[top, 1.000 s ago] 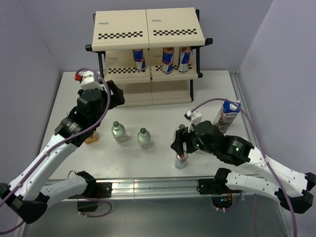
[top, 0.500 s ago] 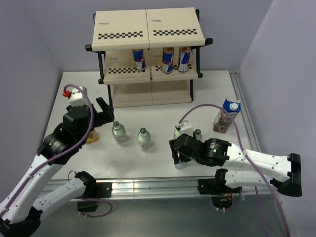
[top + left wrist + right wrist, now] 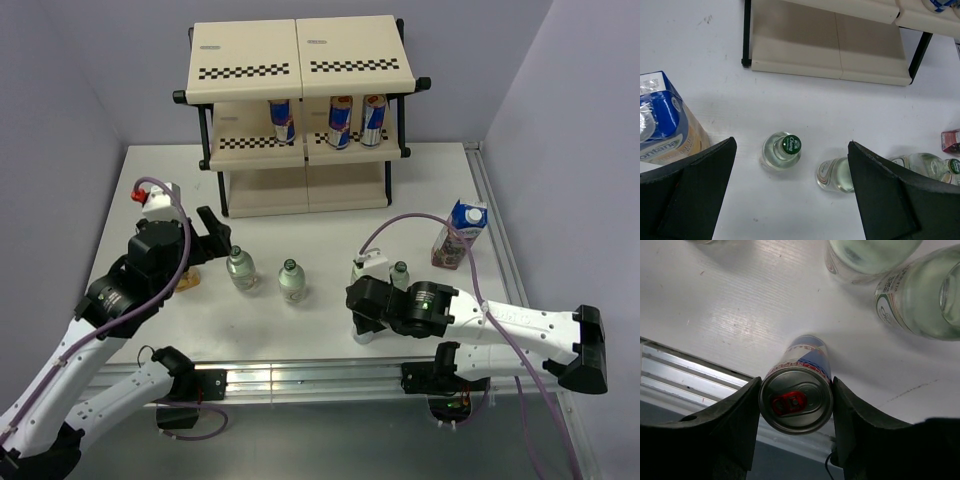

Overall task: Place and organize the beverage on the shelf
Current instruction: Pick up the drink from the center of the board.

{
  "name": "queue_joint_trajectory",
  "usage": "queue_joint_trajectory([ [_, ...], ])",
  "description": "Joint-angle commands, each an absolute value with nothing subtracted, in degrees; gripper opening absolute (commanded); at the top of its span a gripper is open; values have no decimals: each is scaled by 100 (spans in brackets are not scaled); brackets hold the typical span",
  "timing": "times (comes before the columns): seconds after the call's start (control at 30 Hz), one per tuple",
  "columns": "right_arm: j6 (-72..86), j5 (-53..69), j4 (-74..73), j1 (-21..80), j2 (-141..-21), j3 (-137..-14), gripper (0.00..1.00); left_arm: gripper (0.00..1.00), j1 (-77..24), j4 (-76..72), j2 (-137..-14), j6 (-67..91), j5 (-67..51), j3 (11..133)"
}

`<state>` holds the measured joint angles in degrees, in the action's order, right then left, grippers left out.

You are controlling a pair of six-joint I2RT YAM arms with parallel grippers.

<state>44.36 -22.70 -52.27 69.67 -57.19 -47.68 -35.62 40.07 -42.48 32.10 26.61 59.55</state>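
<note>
The right fingers (image 3: 740, 430) clasp a can (image 3: 796, 400), two bottles (image 3: 920, 300) crowding beside; left fingers (image 3: 695, 185) splayed wide

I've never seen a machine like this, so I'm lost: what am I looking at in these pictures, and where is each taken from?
These are two robot arms bolted to a white table, each ending in a two-finger gripper. The wide picture comes from a fixed camera above and behind them. The other two come from small cameras on the wrists, looking past each arm's own fingers. At the back stands a cream shelf with three cans on its middle tier. On the table stand small green-capped bottles, a purple carton and a second carton beside the left arm. The left gripper hangs open near the bottles, holding nothing. The right gripper has its fingers against both sides of a fourth can near the table's front edge.
</note>
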Motion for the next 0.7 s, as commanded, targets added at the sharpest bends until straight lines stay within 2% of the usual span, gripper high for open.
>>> queue_joint_trajectory([
  [0.0, 4492, -2496, -5440, 7049, -5766, -4974, 51, 100, -3586, 3727, -4263, 3076, 2356, 5924],
  [0.03, 4456, -2479, -5440, 7049, -5748, -5018, 36, 99, -3577, 3613, -4263, 3085, 2286, 5915],
  [0.13, 4246, -2435, -5396, 7049, -5616, -5299, 18, 100, -3586, 3175, -4149, 2989, 1654, 5714],
  [0.23, 3982, -2435, -5467, 7049, -5590, -5756, 6, 99, -3577, 2375, -4061, 2909, 1055, 5327],
  [0.47, 3490, -2663, -6160, 6838, -6002, -7248, 1, 99, -3717, 362, -4113, 3041, 816, 4168],
  [0.67, 3129, -2584, -6792, 6540, -6362, -8303, 0, 99, -5122, -1378, -4271, 1883, 1413, 3561],
])
